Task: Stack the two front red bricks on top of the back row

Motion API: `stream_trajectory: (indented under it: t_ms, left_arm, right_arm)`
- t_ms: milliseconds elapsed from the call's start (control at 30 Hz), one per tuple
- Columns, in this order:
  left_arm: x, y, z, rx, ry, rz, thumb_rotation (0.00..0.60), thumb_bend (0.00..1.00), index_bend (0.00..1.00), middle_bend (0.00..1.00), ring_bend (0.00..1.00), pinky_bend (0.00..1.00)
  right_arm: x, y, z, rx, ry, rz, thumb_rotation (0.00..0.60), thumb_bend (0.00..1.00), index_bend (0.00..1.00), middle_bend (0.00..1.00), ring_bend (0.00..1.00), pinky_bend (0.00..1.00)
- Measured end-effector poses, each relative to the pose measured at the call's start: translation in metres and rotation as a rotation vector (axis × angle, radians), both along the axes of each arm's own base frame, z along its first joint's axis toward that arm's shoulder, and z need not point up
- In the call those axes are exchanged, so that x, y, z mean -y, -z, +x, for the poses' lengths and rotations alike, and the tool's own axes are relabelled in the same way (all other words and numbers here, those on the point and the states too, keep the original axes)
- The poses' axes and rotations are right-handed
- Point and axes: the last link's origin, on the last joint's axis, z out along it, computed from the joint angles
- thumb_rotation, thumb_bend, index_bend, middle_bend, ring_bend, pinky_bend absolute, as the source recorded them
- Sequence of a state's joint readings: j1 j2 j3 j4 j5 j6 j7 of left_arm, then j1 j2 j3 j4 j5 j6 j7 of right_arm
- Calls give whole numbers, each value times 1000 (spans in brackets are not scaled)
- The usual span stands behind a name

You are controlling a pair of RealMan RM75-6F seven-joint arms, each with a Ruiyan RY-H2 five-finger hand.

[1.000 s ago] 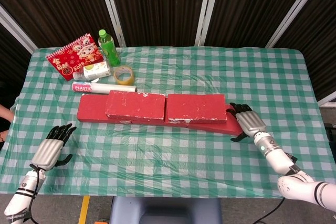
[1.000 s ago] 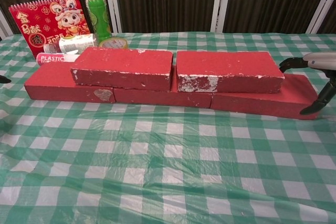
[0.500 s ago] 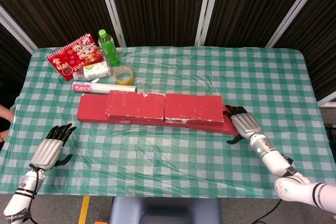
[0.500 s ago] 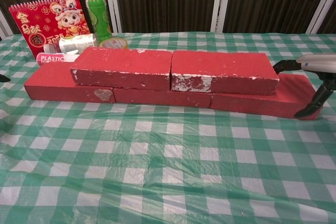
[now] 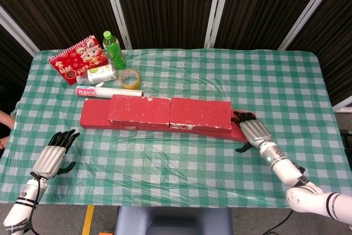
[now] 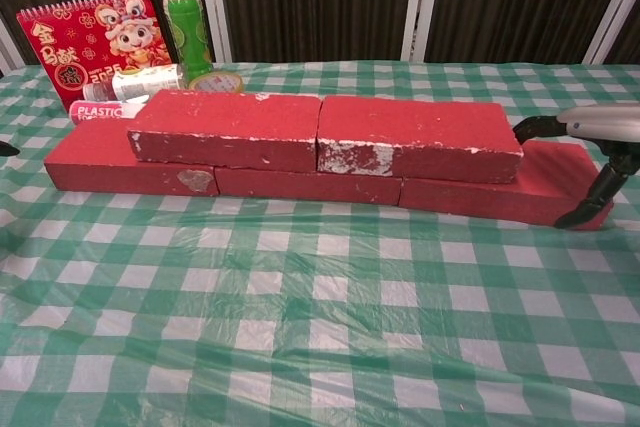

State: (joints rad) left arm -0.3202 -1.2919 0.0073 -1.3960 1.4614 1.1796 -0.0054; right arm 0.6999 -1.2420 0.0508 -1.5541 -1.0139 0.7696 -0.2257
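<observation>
Both front red bricks already sit on the back row (image 6: 120, 169): the left top brick (image 6: 228, 128) and the right top brick (image 6: 420, 135) lie flat, end to end, their inner ends touching near the middle of the row. Taking the back row as your landmark, the top pair rests along its upper face, leaving a stretch of the row bare at the left end and another at the right end, so the stacking itself looks done. Your right hand (image 5: 251, 131) is at the right end of the back row, its fingertips against the right end of the top right brick, with the lower one down against the row's front corner; they appear to touch or press that top brick rather than lift it, and whether they truly clamp it you cannot tell from either view. Your left hand (image 5: 54, 154) hovers above the table well in front of the row's left end, fingers spread and holding nothing. What seems left is small: judge whether the row's right end sits in line with the rest, since it looks slightly skewed from above, then draw the right hand clear without nudging the top bricks.
</observation>
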Motion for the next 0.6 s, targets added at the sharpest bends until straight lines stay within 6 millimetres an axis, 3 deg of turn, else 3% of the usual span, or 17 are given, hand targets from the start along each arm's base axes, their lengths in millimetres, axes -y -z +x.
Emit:
stream_trajectory:
  t_ms: [600]
  left_arm:
    - [0, 0, 0, 0, 3, 1, 600, 334, 0, 13, 0, 20]
  right_arm:
    - [-6, -1, 0, -7, -9, 5, 600, 118, 216, 0, 0, 0]
